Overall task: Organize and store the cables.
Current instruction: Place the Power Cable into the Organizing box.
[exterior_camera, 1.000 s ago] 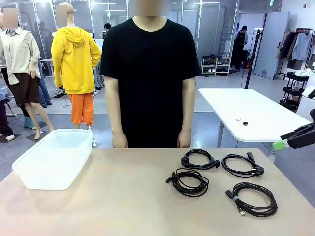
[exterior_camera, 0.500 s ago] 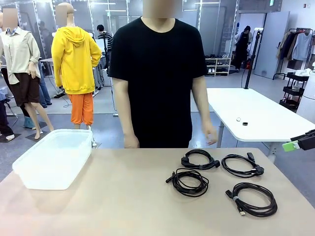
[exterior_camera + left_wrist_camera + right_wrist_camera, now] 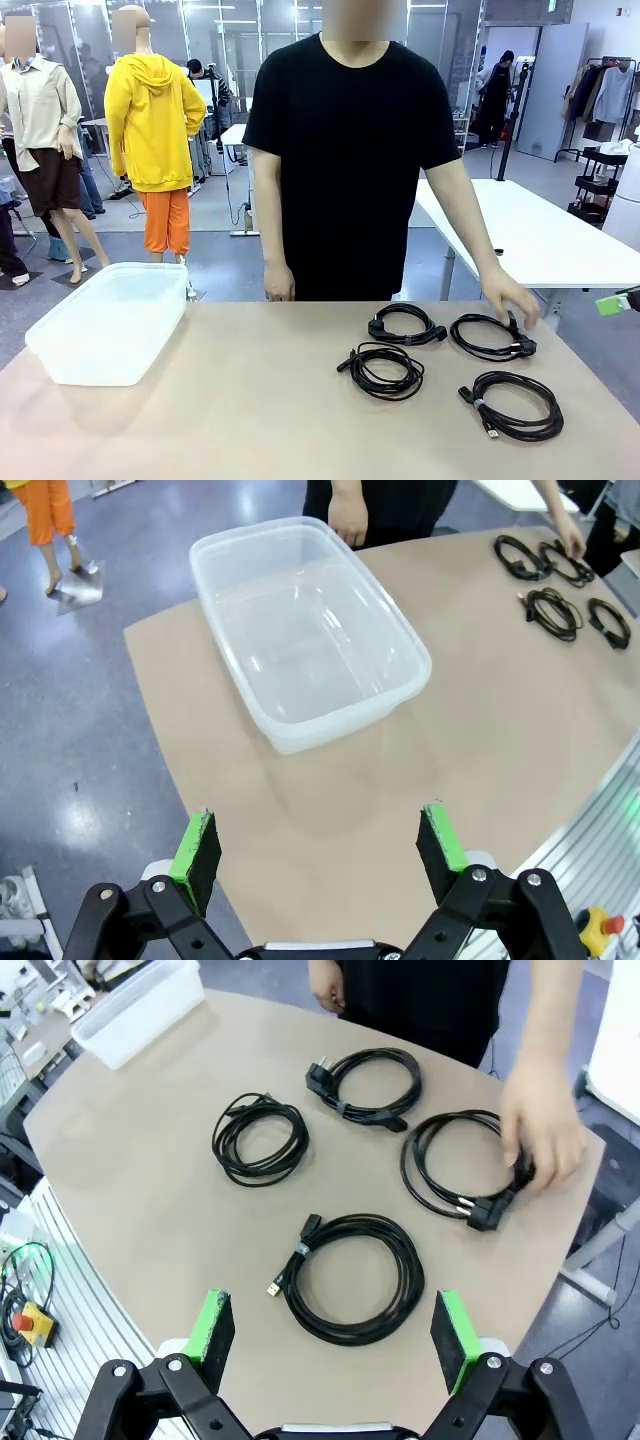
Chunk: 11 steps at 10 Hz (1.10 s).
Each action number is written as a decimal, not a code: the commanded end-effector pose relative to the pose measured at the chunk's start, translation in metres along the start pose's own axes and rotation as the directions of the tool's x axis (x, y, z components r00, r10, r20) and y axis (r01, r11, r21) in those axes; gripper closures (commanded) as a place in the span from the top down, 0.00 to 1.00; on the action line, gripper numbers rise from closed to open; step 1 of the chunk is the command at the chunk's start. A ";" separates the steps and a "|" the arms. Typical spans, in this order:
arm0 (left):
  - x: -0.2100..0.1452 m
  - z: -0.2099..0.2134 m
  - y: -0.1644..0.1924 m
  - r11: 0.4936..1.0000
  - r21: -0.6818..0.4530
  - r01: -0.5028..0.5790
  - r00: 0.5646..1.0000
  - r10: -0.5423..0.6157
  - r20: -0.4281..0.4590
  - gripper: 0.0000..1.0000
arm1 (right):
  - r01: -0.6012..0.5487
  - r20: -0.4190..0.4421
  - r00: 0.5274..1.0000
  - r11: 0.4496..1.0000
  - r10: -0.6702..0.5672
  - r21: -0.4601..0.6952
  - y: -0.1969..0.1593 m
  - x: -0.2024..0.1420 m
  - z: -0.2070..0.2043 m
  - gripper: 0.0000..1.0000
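Four coiled black cables lie on the right half of the tan table (image 3: 240,400), well apart from the clear plastic bin (image 3: 100,358) on its left side. In the right wrist view, the nearest cable (image 3: 405,1282) sits just ahead of the right gripper (image 3: 332,1322), whose green-padded fingers stand wide apart with nothing between them. Beyond it, a smaller coil (image 3: 224,1146) lies to the left, and a coil with a round plug (image 3: 365,1112) lies farther off, near the person's side of the table. The fourth coil (image 3: 411,1168) lies to the right, and the person's hand (image 3: 543,1132) rests on its far edge, by its plug end. The person's other hand (image 3: 279,285) hangs at the table's far edge. A green fingertip (image 3: 611,304) of the right gripper shows at the front view's right edge. The left gripper (image 3: 318,842) hovers above the table's near edge with its jaws spread and empty, and the bin lies ahead of it.
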<state>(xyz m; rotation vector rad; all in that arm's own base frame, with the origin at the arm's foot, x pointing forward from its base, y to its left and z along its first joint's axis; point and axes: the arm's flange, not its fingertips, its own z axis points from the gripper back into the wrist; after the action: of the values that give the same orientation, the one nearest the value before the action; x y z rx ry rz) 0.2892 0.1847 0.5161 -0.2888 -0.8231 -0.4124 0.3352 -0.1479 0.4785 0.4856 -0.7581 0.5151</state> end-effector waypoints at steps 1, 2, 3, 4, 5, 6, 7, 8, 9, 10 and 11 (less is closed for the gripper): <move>-0.043 -0.012 -0.037 0.997 0.056 -0.048 0.999 0.047 0.012 1.00 | 0.025 0.038 0.999 1.000 -0.024 -0.013 0.024 -0.047 0.000 1.00; -0.047 -0.010 -0.034 0.996 0.063 -0.060 0.998 0.060 0.016 1.00 | 0.034 0.050 0.998 0.999 -0.033 -0.022 0.024 -0.053 0.005 1.00; -0.047 -0.009 -0.033 0.995 0.075 -0.068 0.998 0.067 0.016 1.00 | 0.038 0.058 0.998 0.999 -0.036 -0.029 0.023 -0.057 0.007 1.00; -0.048 -0.008 -0.033 0.994 0.082 -0.077 0.997 0.076 0.017 1.00 | 0.043 0.065 0.997 0.998 -0.041 -0.034 0.024 -0.061 0.010 1.00; -0.049 -0.008 -0.032 0.992 0.092 -0.085 0.996 0.084 0.014 1.00 | 0.050 0.073 0.996 0.998 -0.047 -0.039 0.024 -0.064 0.012 1.00; -0.050 -0.009 -0.029 0.991 0.092 -0.095 0.995 0.093 0.025 1.00 | 0.060 0.083 0.995 0.997 -0.057 -0.043 0.023 -0.066 0.011 1.00; -0.048 -0.015 -0.031 0.993 0.070 -0.093 0.996 0.092 0.019 1.00 | 0.064 0.081 0.995 0.997 -0.061 -0.039 0.021 -0.066 0.006 1.00; -0.013 0.018 0.012 0.996 0.058 -0.071 0.997 0.070 0.012 1.00 | 0.075 0.042 0.996 0.996 -0.073 -0.053 -0.017 -0.026 0.034 1.00; -0.013 0.018 0.012 0.996 0.058 -0.071 0.997 0.070 0.012 1.00 | 0.075 0.042 0.996 0.996 -0.073 -0.053 -0.017 -0.026 0.034 1.00; -0.013 0.018 0.012 0.996 0.058 -0.071 0.997 0.070 0.012 1.00 | 0.075 0.042 0.996 0.996 -0.073 -0.053 -0.017 -0.026 0.034 1.00; -0.013 0.018 0.012 0.996 0.058 -0.071 0.997 0.070 0.012 1.00 | 0.075 0.042 0.996 0.996 -0.073 -0.053 -0.017 -0.026 0.034 1.00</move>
<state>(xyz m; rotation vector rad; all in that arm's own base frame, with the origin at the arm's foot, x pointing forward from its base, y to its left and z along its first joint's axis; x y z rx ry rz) 0.2761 0.2048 0.5160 -0.2686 -0.8280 -0.3180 0.3121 -0.1871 0.4764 0.4746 -0.7894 0.4104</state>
